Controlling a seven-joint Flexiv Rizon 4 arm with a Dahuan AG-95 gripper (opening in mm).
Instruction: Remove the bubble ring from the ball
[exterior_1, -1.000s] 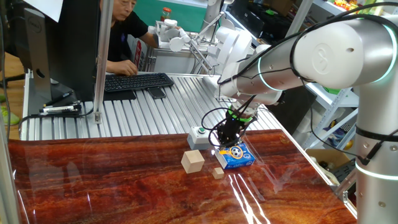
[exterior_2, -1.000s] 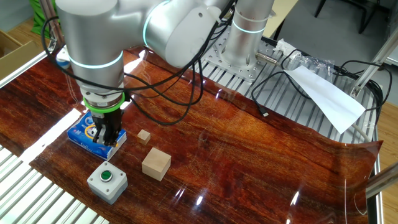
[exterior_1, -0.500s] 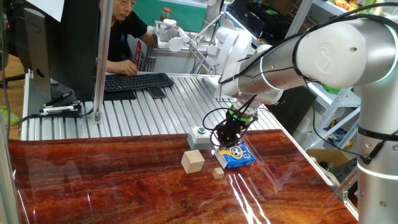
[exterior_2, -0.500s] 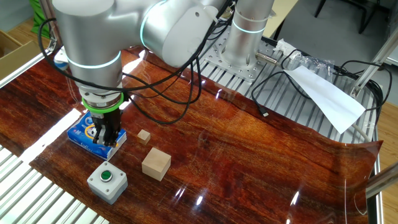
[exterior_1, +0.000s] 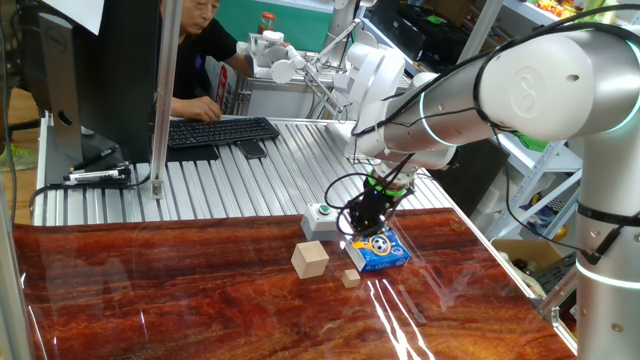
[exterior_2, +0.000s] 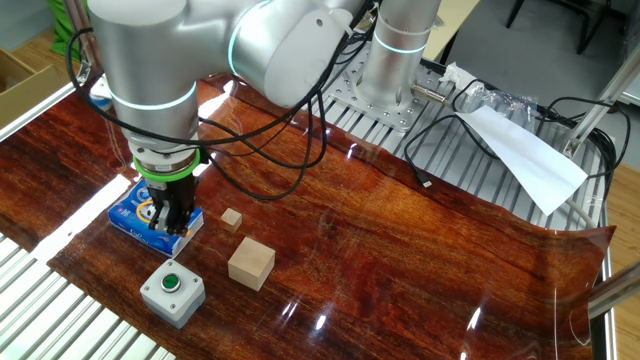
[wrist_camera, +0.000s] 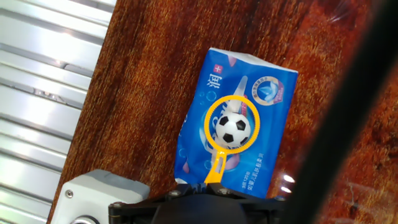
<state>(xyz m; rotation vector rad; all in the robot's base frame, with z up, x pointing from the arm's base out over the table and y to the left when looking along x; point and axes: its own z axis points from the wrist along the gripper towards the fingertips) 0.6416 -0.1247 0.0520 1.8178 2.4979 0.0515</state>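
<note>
**Kid:** Ring first! Where is the ring (wrist_camera: 230, 123)?

**Helper:** It is yellow, and it goes all around the ball (wrist_camera: 234, 129). The ball sits in the middle of it. The ring's short stem points down to the black gripper (wrist_camera: 211, 198) at the bottom of the hand view.

**Kid:** Is the gripper holding the stem?

**Helper:** The stem reaches right to the gripper, but the fingers are hidden. I cannot tell if it is pinching or not.

**Kid:** What is under the ball?

**Helper:** A flat blue pack (wrist_camera: 270, 93). It lies on the shiny brown table (exterior_2: 400, 260), close to the edge with the metal slats.

**Kid:** What is the grey thing?

**Helper:** A grey box (exterior_2: 172, 292) with a green button on top. It sits just beside the pack, at the same edge of the table.

**Kid:** And the wood bits?

**Helper:** A small cube (exterior_2: 232, 219) is near the pack. A big cube (exterior_2: 250, 263) is a bit further in from it.

**Kid:** What is far away?

**Helper:** In one fixed view, a man (exterior_1: 200, 50) sits past the table with a hand on a black keyboard (exterior_1: 222, 131).
</note>
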